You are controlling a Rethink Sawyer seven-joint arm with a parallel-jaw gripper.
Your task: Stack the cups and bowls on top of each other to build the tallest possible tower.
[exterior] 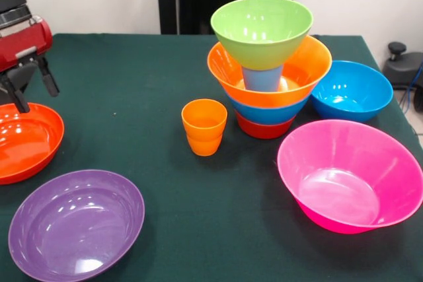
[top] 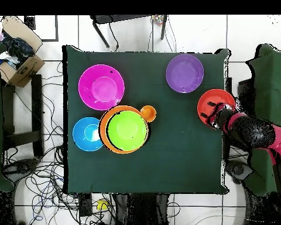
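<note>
While its claw (exterior: 32, 89) gapes (fingers downward), the arm (top: 254, 133) overhangs the red-orange bowl (exterior: 26, 140).

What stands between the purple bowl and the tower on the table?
The orange cup, upright on the green cloth, stands between the purple bowl and the tower; the front view shows it. It stands close beside the tower.
</note>
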